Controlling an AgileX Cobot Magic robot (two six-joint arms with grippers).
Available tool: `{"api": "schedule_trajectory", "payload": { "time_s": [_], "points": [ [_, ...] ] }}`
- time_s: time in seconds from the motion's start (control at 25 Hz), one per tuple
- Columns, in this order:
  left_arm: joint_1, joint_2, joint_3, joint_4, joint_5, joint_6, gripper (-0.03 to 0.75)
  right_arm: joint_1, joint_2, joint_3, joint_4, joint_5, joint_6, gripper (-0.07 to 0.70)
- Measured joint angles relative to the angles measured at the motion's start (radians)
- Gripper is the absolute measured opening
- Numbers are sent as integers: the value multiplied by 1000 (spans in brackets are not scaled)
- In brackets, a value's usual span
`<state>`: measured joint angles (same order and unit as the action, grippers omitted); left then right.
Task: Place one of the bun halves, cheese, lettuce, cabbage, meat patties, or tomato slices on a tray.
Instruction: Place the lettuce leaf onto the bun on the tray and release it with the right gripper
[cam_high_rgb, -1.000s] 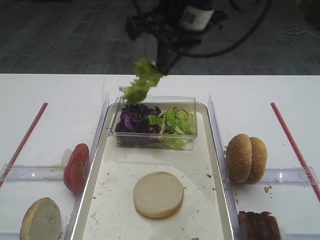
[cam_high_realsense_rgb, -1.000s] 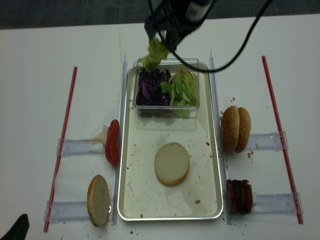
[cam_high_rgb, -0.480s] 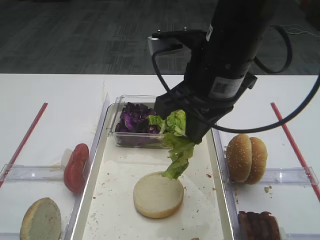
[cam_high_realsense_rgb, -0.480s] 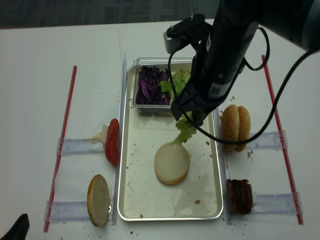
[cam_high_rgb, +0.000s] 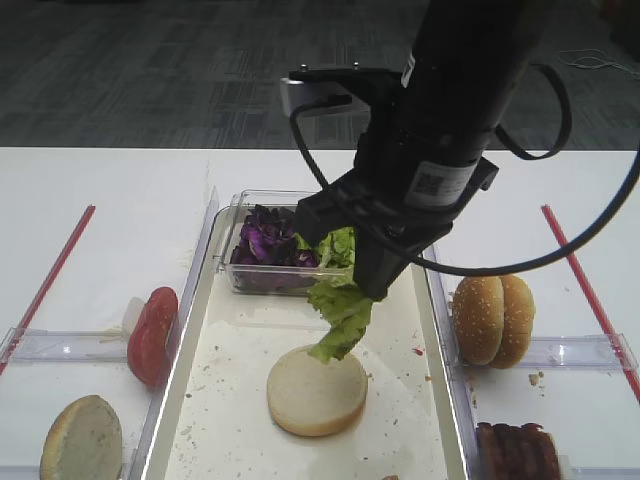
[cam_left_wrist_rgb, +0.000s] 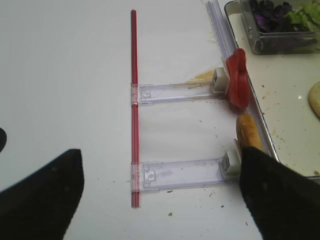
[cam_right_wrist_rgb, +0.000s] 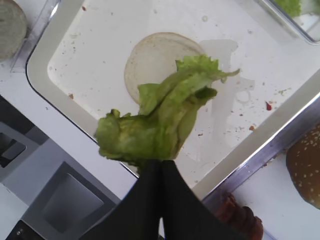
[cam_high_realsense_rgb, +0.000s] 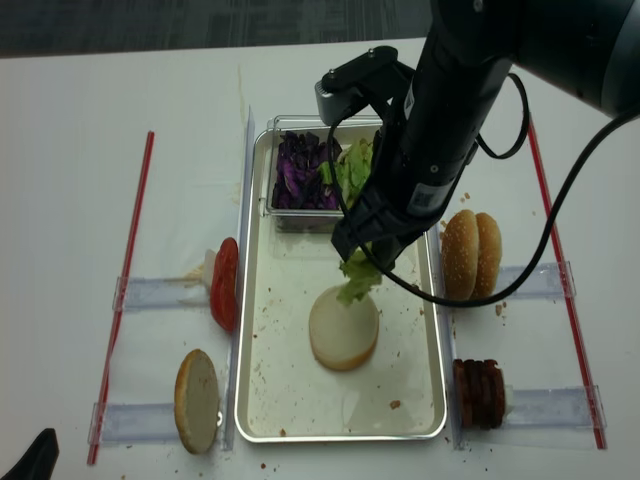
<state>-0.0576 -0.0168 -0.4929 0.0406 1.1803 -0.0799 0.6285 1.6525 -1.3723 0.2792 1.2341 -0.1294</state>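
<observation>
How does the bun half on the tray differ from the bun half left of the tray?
The bun half on the tray lies flat, its pale cut face up; the bun half left of the tray stands on edge against a clear holder. The first sits under lettuce hanging from the right end effector; the second has nothing above. Both are round with cream faces.

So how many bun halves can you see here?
4: one cut side up on the tray, one on edge at the front left, two standing together on the right. More may be hidden.
</observation>
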Motion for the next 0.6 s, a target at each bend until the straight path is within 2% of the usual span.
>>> {"api": "schedule_trajectory", "payload": {
  "time_s": [0.24, 0.6],
  "points": [
    [0, 0, 0, 0, 0, 0, 616, 0, 22, 0, 51, 0, -23, 36],
    [0, 0, 0, 0, 0, 0, 616, 40, 89, 0, 43, -6, -27, 36]
  ]
}}
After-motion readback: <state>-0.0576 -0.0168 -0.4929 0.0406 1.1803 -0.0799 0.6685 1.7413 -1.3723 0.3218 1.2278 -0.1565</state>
